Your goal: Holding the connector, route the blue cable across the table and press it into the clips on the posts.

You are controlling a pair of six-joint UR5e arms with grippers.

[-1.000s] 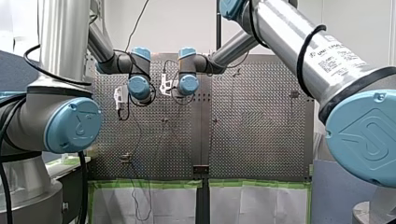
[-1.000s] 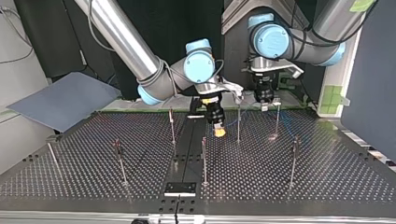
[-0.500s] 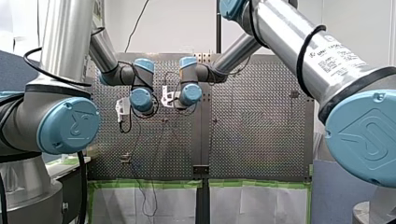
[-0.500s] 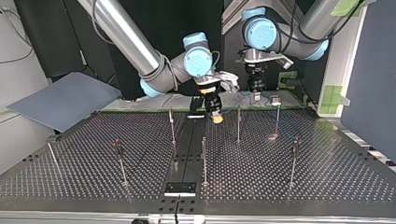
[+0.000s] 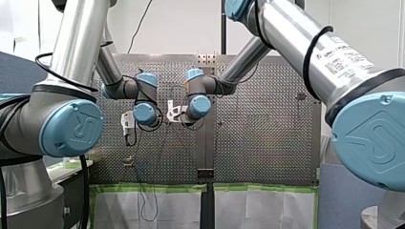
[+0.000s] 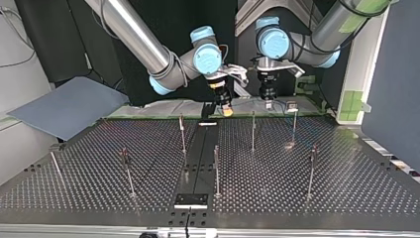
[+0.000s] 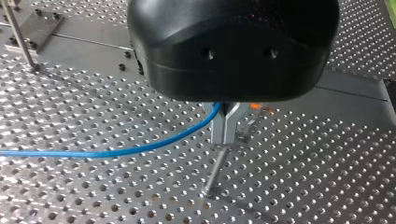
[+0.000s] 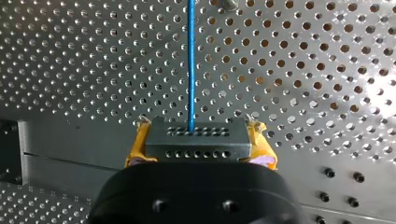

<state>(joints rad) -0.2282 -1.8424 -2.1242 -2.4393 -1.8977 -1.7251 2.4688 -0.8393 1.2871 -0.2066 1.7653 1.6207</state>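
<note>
Our right claw (image 6: 226, 110) is clamped on the grey connector (image 8: 196, 135), with its yellow pads (image 8: 137, 148) pressing on either end of the block. The blue cable (image 8: 191, 60) leaves the connector and runs straight ahead over the perforated counter (image 6: 346, 188). Our left claw (image 7: 225, 127) is closed on that cable, its metal fingers (image 7: 219, 130) pinched together just over a post (image 7: 214, 175). In the top view both claws hang side by side above the counter's far edge, behind the posts (image 6: 253, 131).
</note>
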